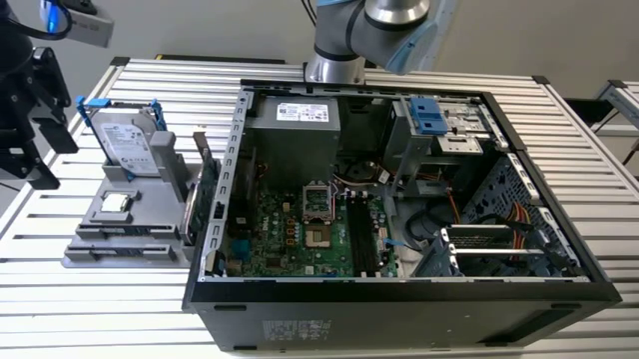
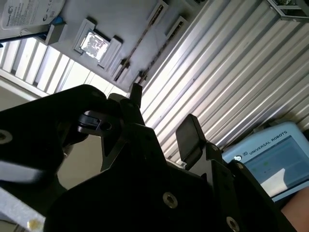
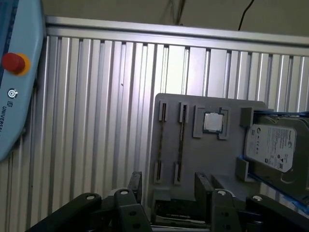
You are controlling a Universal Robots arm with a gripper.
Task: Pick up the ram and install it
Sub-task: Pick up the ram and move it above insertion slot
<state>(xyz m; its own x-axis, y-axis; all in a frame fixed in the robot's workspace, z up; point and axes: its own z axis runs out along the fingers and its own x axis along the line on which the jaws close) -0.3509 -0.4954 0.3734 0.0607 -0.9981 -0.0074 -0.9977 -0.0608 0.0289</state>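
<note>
The ram shows as two thin dark sticks standing on edge in a grey holder [image 3: 212,159]: one ram stick [image 3: 180,140] beside a second one [image 3: 162,140]. The exterior view has them low at the holder's front [image 1: 125,233]. My gripper [image 3: 169,188] hangs above the holder's near end, open, with nothing between its black fingers [image 3: 135,186], well clear of the sticks. In the second wrist view the gripper [image 2: 161,118] is also open and the sticks [image 2: 140,41] lie beyond it. In the exterior view the gripper [image 1: 45,149] is at the far left. The motherboard's memory slots [image 1: 364,239] lie inside the open computer case [image 1: 399,292].
The holder also carries a small square silver CPU chip [image 3: 213,122] and a silver hard drive with blue handle [image 3: 273,147]. A teach pendant with a red button [image 3: 13,63] lies on the slatted aluminium table [image 3: 96,121]. The arm's base [image 1: 334,67] stands behind the case.
</note>
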